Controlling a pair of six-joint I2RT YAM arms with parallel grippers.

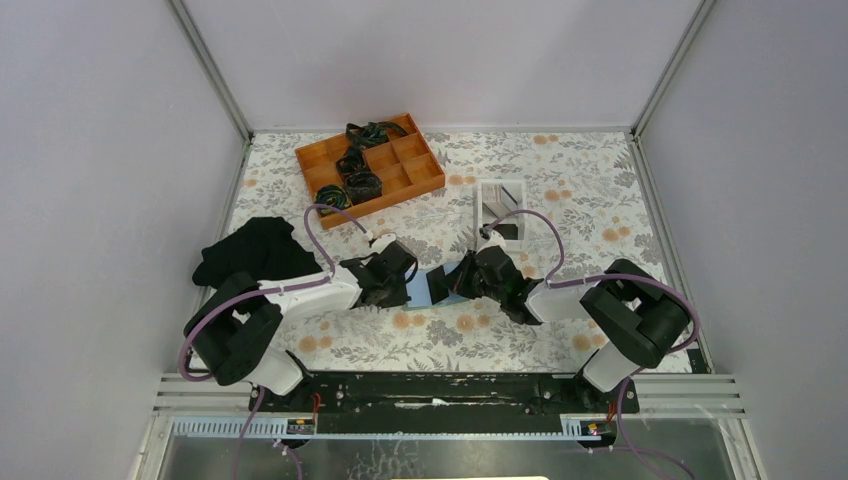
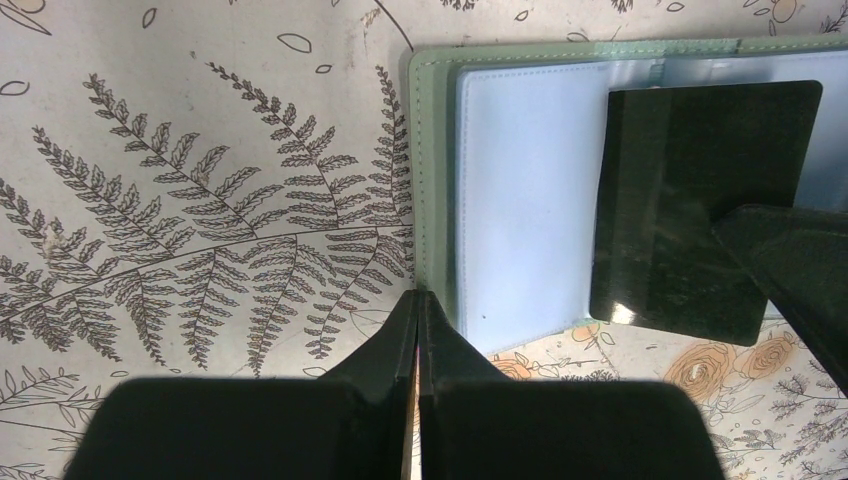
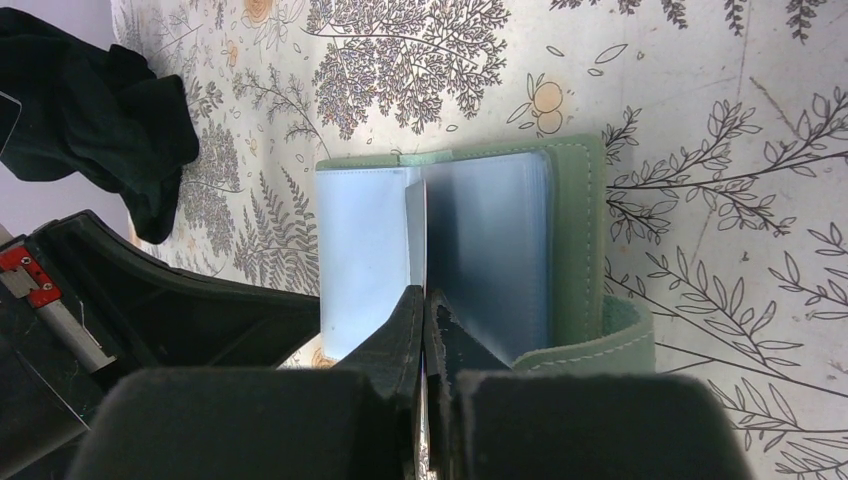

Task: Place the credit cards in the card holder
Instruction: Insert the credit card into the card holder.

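Mid-table, the open holder lies flat between the two arms, pale blue sleeves facing up. The right claw is clamped on a black card, which is held on edge, tilted over the sleeves. Whether its leading edge has entered a pocket cannot be told. The left claw is closed on nothing visible, its tips touching the holder's green edge, apparently steadying it.

The step in hand looks like seating this card. The next move likely calls for a shallow slide along the sleeve, the card's edge squared to the pocket mouth and the left claw bracing the holder against skating on the table.

Room is tight where the claws meet across the holder, though bare table opens toward the arms' bases. The tray, orange box and black cloth sit well apart.
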